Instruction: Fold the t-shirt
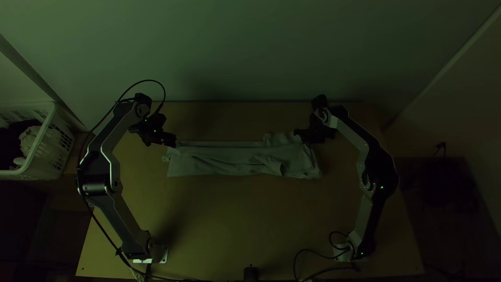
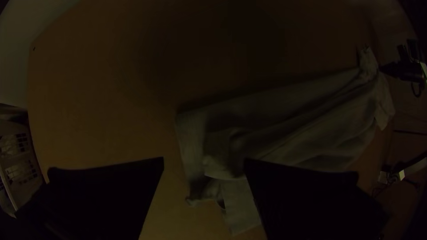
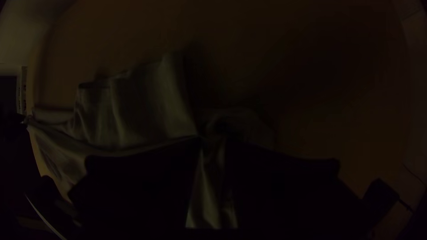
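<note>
A pale wall [image 1: 224, 47] stands beyond the t-shirt [image 1: 229, 164], and the wooden surface [image 1: 224, 219] spreads beneath it. The left arm [image 1: 109, 146] and right arm [image 1: 373, 156] flank it, bent inward (rather like crab legs). A white basket [image 1: 52, 149] sits well to its left. It lies in a long, rumpled strip: the left pincer [image 1: 172, 140] spread at one end, the right [image 1: 296, 134] pinching gathered cloth near the other.

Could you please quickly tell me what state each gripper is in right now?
Left gripper: open, at one end of the t-shirt.
Right gripper: at the other end; open or closed cannot be told.
</note>
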`<state>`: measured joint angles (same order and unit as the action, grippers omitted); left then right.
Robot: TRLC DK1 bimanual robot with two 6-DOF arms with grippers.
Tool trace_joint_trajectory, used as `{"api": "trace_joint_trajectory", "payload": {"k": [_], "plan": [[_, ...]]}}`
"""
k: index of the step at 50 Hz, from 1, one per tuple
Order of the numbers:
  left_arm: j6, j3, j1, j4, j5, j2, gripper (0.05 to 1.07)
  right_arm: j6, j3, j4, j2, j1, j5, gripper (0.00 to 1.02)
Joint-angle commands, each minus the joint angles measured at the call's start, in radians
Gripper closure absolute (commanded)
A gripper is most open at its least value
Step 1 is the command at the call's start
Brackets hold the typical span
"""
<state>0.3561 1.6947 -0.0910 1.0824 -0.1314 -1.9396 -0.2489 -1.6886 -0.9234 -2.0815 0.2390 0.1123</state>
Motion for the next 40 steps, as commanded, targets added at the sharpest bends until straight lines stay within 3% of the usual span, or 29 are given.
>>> {"api": "trace_joint_trajectory", "payload": {"k": [1,5,16,40], "plan": [[-0.016,0.019,-0.019,0.01,-0.034,0.008,0.1,0.023,-0.013,0.011,0.02,-0.02,-0.005,0.48],[-0.014,0.019,-0.046,0.005,-0.1,0.018,0.1,0.034,0.015,0.028,0.064,-0.02,-0.005,0.45],[-0.017,-0.006,-0.122,0.002,-0.281,0.042,0.1,0.053,0.063,0.02,0.187,-0.015,-0.01,0.04],[-0.005,-0.262,-0.24,-0.131,-0.43,0.087,0.1,0.02,0.041,-0.015,0.414,-0.084,-0.005,0.04]]}}
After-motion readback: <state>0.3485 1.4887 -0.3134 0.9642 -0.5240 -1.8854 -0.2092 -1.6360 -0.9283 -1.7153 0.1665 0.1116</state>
